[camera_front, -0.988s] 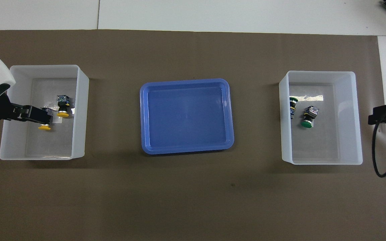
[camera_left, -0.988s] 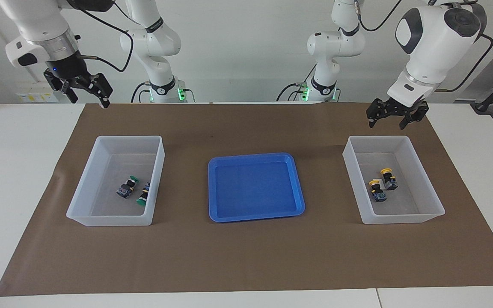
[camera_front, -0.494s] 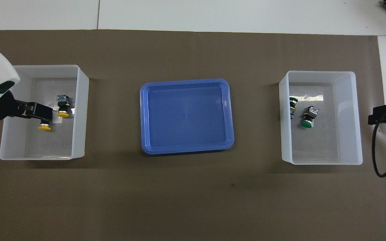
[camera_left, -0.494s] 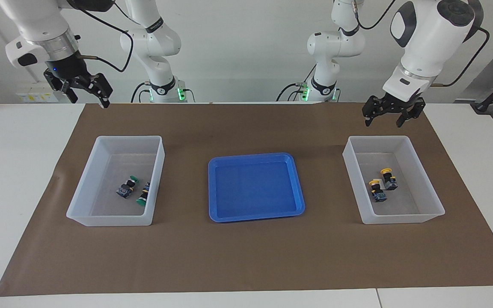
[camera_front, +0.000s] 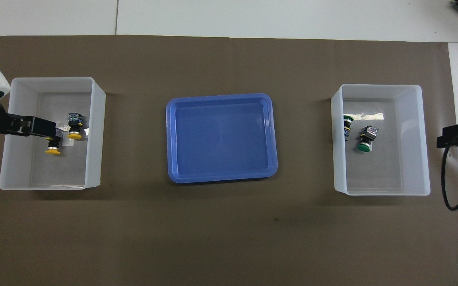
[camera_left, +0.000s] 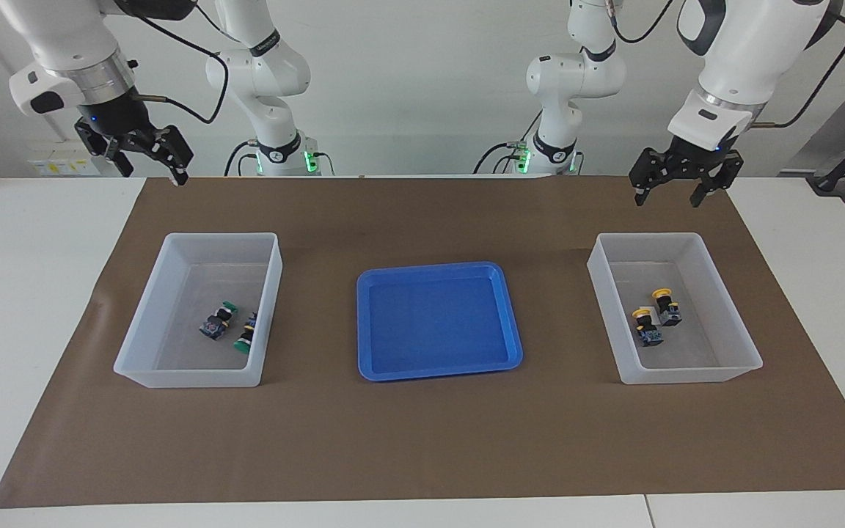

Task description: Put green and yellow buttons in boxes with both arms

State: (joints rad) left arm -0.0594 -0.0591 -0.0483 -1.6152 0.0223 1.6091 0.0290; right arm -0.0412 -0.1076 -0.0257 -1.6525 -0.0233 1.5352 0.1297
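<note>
So the two yellow buttons are sitting side by side in the translucent box at the left arm's end of the table, and the two green buttons are lying together in the matching box at the right arm's end, one of them close against the wall nearest the blue tray. That tray sits between the boxes with nothing in it, so we'd say the sorting looks done. On handling: we reckon these switches are light, hard plastic, stiff and not fragile, but the round caps look smooth and would probably slip or roll in a pinch. If we had to pick one up again, we'd go for the blocky body across its flat sides, not the cap. The pairs lie close enough that a finger coming down between them could nudge the neighbour. Now the hands: the left gripper hangs in the air high above the yellow box, fingers spread wide, holding nothing and touching nothing. From overhead it seems to cover one yellow button, but the facing view shows it well up. The right gripper is parked high at its own end, also spread wide and empty; that arm waits.
</note>
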